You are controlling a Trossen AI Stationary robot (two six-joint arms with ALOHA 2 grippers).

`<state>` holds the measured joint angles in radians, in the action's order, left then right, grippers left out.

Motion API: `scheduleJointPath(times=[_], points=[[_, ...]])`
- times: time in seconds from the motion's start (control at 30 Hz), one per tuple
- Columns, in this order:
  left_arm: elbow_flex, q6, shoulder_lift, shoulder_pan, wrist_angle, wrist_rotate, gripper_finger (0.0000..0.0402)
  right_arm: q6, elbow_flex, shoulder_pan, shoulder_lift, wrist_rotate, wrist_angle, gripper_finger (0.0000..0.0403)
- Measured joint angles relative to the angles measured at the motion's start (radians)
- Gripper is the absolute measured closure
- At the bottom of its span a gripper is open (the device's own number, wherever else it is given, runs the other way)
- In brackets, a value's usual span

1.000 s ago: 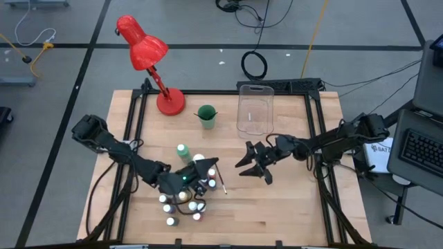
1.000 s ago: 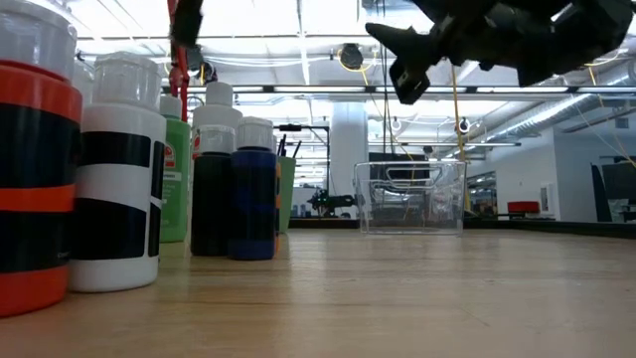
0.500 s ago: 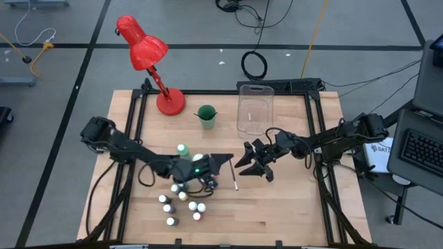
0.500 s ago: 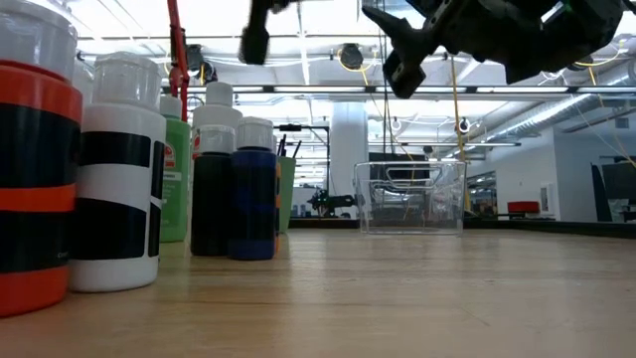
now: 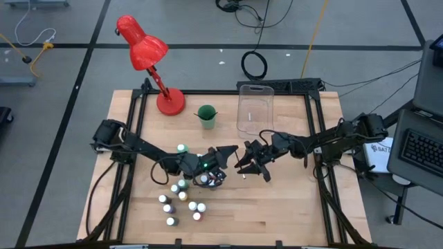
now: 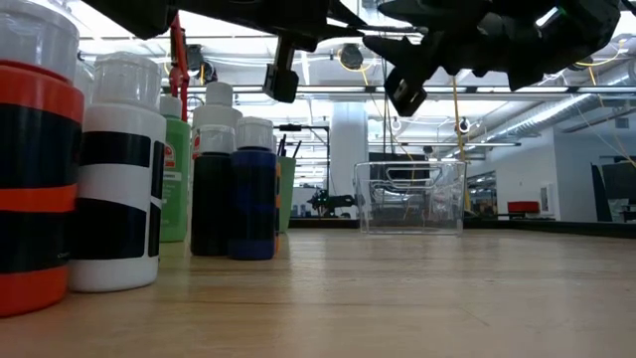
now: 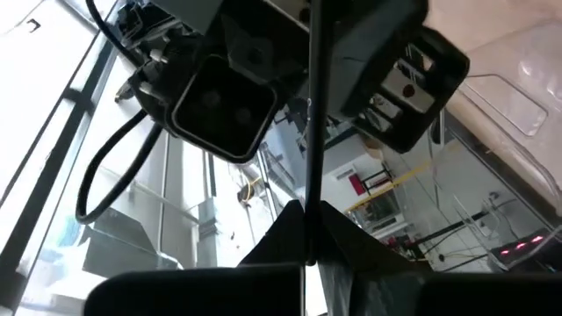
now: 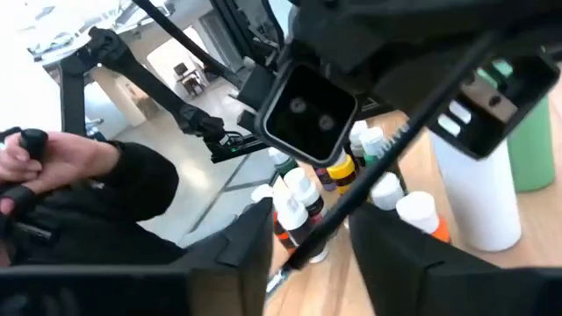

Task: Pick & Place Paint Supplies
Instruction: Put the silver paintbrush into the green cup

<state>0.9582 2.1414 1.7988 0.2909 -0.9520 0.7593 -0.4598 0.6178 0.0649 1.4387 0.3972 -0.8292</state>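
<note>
While the left end effector grips a brush, the right end effector closes around it.

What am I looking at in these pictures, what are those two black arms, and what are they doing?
They are two robot arms working at a wooden table. One camera looks down from above, one sits at tabletop level, and one rides on each wrist. On the table stand small paint bottles, a green cup, a clear bin and a red lamp. The left pincer is shut on a thin brush, held in the air. The right pincer is open around it, seemingly about to take it.
</note>
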Motion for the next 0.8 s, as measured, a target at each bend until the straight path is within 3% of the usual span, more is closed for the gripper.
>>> scheduleJointPath(times=[0.23,0.4,0.53,0.67,0.8], points=[[0.001,0.008,-0.001,-0.002,0.007,-0.011,0.0394,0.044,-0.002,-0.002,0.002,-0.007,0.019,0.0382],[0.001,-0.034,-0.002,0.018,0.001,0.008,0.0392,0.138,-0.002,0.0,0.002,-0.03,0.037,0.0384],[0.0,-0.009,-0.008,0.053,-0.071,0.144,0.038,0.25,0.0,0.0,0.002,-0.088,0.049,0.0384],[-0.001,-0.051,-0.098,0.102,-0.113,0.258,0.0348,0.354,0.001,0.0,-0.003,-0.088,0.034,0.0395],[0.002,-0.146,-0.209,0.141,-0.117,0.294,0.0314,0.388,0.0,0.005,-0.002,-0.06,0.04,0.0395]])
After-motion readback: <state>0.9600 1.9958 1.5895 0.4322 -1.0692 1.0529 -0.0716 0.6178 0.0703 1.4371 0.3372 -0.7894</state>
